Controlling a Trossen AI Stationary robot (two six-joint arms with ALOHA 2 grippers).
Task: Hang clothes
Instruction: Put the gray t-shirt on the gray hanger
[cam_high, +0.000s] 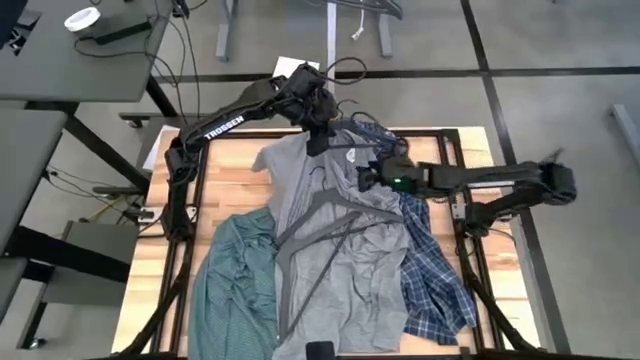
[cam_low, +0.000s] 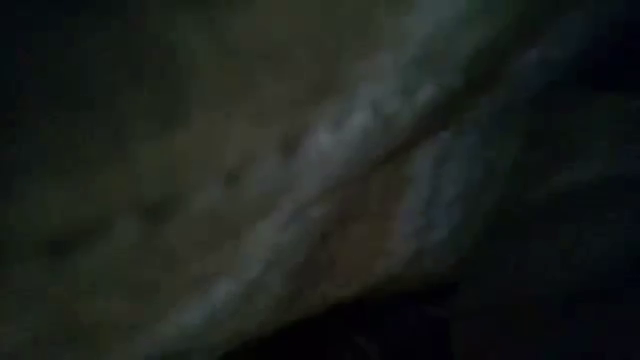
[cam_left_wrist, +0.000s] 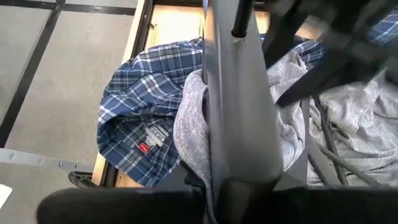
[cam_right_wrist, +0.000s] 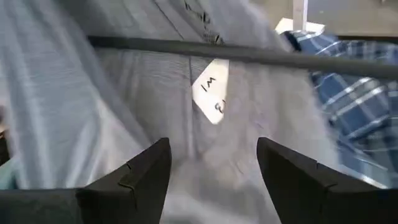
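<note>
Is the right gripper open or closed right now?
Open. The right gripper shows its two fingers spread apart over the grey tee, with nothing held between them.

**Three shirts spread across the table, arms meeting at the far middle**

The tee (cam_high: 340, 250) lies in the middle of the table (cam_high: 230, 180), running from the far side to the near edge. The checked shirt (cam_high: 235, 280) lies to its left, on the near left part of the table, touching it. The plaid shirt (cam_high: 430, 270) lies to its right, partly under it, from far middle to near right. Hangers (cam_high: 320, 225) lie on top of the tee. The left gripper (cam_high: 322, 125) is over the tee's far end. The right gripper (cam_high: 368, 176) is just near and right of it, over the tee beside the plaid shirt.
</note>
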